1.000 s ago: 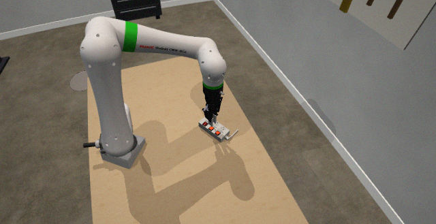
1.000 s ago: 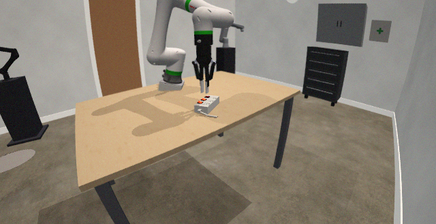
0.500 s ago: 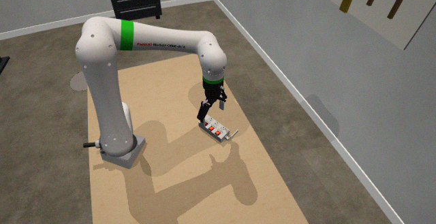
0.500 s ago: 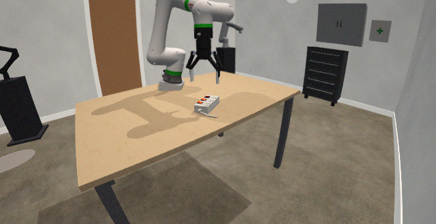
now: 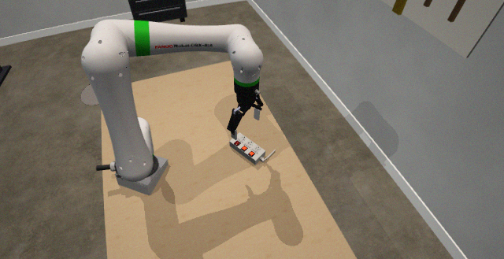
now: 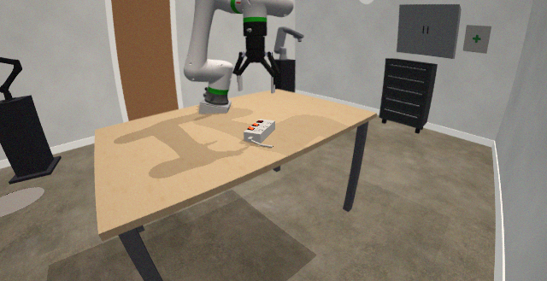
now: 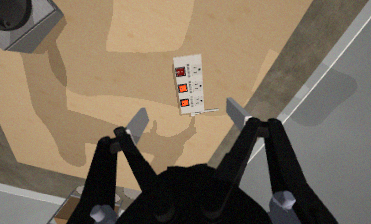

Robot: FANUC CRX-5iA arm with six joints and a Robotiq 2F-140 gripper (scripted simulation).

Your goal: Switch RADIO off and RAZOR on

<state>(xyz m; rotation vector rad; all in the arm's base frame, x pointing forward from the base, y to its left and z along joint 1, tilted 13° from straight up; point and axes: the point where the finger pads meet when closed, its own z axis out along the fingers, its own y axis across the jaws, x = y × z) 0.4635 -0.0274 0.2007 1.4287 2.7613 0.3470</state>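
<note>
The white power strip [image 5: 250, 149] lies flat on the wooden table, right way up, with three red rocker switches in a row and a short cable stub at one end. It also shows in the exterior view [image 6: 259, 130] and in the wrist view [image 7: 189, 85]. In the wrist view the far switch [image 7: 180, 71] looks dark, while the middle switch [image 7: 183, 88] and the near switch [image 7: 185, 103] glow bright orange. The labels are too small to read. My gripper [image 7: 186, 109] [image 6: 255, 81] is wide open and empty, well above the strip.
The robot base [image 5: 139, 176] stands on the table to the left of the strip. The table's right edge [image 5: 291, 149] runs close to the strip. A black drawer cabinet [image 6: 408, 94] stands by the wall.
</note>
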